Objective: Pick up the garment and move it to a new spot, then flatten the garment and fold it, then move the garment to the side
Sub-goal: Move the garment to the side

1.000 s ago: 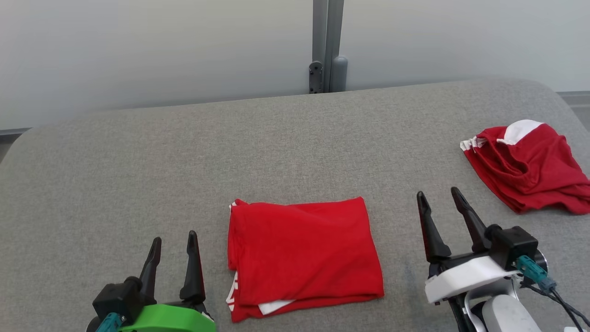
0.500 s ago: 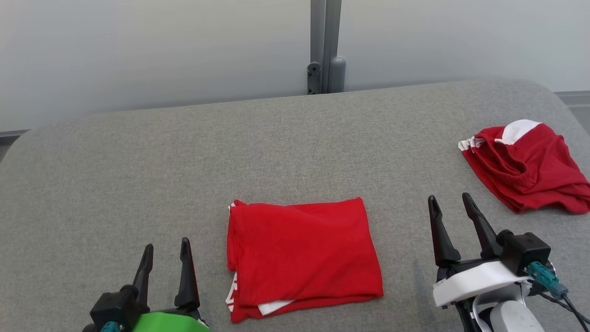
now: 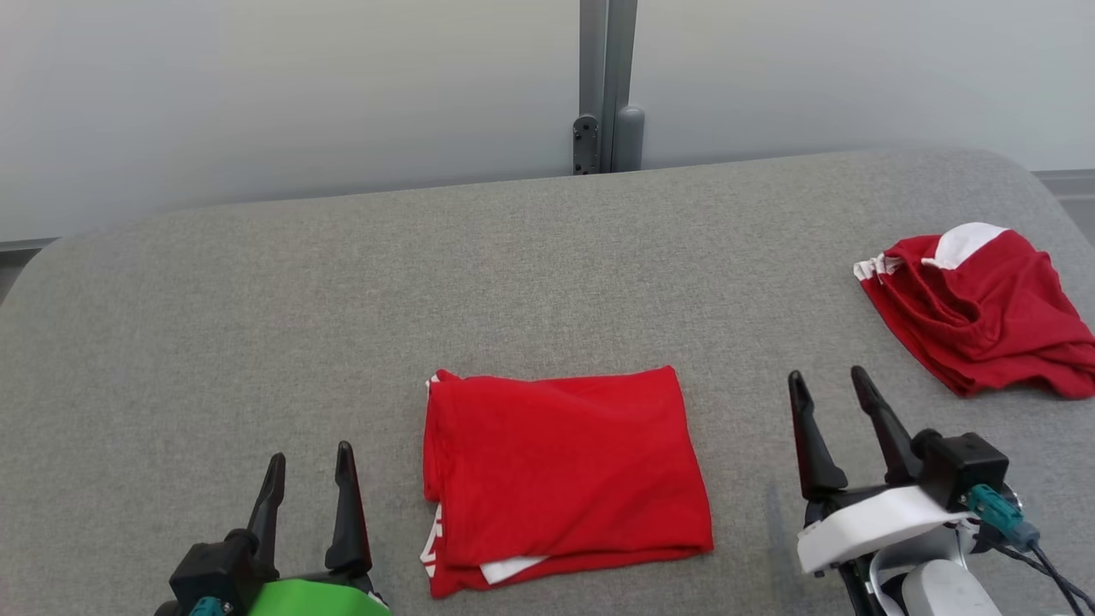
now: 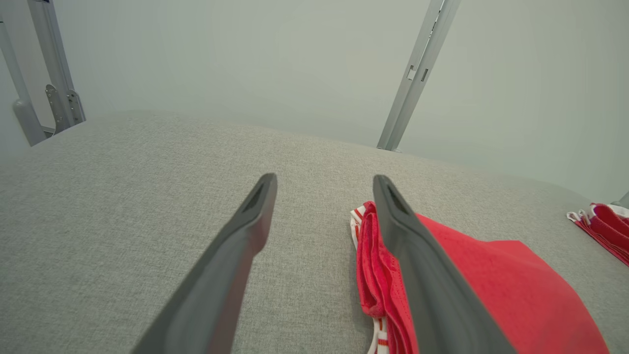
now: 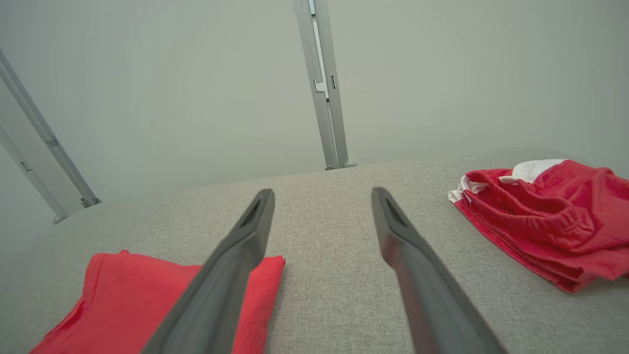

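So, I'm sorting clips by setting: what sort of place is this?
Probably a lab test station: a grey fabric-covered table, a plain pale wall with a grey metal post, and a folded red garment laid out.

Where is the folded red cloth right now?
In the head view the folded red garment lies flat on the grey surface, near the front middle, between the left gripper and the right gripper, touching neither.

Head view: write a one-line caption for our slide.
Folded red garment on the grey surface between the open left tool and right tool; crumpled red garment at far right.
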{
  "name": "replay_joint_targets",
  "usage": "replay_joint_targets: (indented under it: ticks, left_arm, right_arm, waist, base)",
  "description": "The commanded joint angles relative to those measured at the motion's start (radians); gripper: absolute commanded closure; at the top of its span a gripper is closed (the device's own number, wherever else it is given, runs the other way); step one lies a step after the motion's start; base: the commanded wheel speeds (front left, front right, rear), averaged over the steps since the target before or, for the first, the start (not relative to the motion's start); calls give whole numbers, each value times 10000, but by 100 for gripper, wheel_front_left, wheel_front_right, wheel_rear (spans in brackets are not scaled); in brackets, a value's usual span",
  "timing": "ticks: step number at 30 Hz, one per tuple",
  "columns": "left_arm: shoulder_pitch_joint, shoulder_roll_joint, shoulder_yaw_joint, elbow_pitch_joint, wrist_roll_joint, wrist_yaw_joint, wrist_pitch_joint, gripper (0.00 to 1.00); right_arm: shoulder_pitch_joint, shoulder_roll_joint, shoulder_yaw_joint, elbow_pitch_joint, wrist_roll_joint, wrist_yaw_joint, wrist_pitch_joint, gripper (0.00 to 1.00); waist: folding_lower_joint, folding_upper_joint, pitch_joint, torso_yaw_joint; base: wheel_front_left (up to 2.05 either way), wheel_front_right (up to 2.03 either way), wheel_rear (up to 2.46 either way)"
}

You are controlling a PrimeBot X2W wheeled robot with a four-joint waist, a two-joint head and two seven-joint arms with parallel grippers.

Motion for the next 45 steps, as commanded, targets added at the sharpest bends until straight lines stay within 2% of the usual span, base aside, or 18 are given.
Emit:
replay_joint_targets:
  ticks: [1,5,8,14,18,24,33,34,35,36,37,38,45]
  left_arm:
    - [35,-36,42,24,69,-62,-29,0]
    - [-39,-105,46,72,110,-130,-29,0]
    - [-160,-170,29,109,154,-181,-29,0]
    - [-379,-333,65,179,184,-335,-30,0]
    - [-539,-417,102,233,249,-437,-30,0]
    - [-720,-540,236,300,363,-541,-30,0]
    - [-860,-661,441,435,486,-755,-30,0]
    - [-867,-668,460,440,487,-759,-30,0]
    - [-871,-671,482,441,507,-776,-30,0]
    - [-868,-676,514,438,531,-784,-30,0]
    - [-859,-684,535,434,558,-782,-30,0]
    - [-851,-693,557,432,567,-781,-30,0]
    - [-873,-722,628,391,714,-873,-28,0]
  right_arm:
    - [-201,-3,49,153,-2,1,152,0]
    - [-663,-12,91,437,0,1,1128,0]
    - [-1056,-166,225,662,228,1,2261,0]
    - [-1748,-818,969,1140,1455,2,4531,0]
    - [-2093,-1221,1595,1564,2184,2,5489,0]
    - [-2512,-1554,2244,2243,2917,2,5938,0]
    - [-3075,-1558,2898,3369,3627,2,6154,0]
    - [-3120,-1570,2989,3462,3701,2,6173,4]
    - [-3155,-1575,3077,3526,3765,2,6203,38]
    - [-3195,-1580,3174,3570,3832,2,6203,61]
    - [-3242,-1599,3261,3585,3907,2,6154,77]
    - [-3297,-1628,3341,3583,3971,2,6120,100]
    - [-3778,-2173,3556,3300,4083,-7,5525,100]
  waist:
    - [0,0,15,7]
    - [0,0,117,50]
    - [0,0,236,142]
    - [0,0,559,470]
    - [0,0,798,747]
    - [0,0,1122,1169]
    - [0,0,1359,1482]
    - [0,0,1370,1491]
    - [0,0,1378,1492]
    - [0,0,1385,1485]
    - [0,0,1391,1470]
    - [0,0,1396,1442]
    - [0,0,1429,901]
  base:
    - [0,0,0]
    - [0,0,0]
    - [0,0,0]
    - [0,0,0]
    - [0,0,0]
    - [0,0,0]
    - [0,0,0]
    - [0,0,0]
    - [0,0,0]
    - [0,0,0]
    - [0,0,0]
    - [0,0,0]
    - [0,0,0]
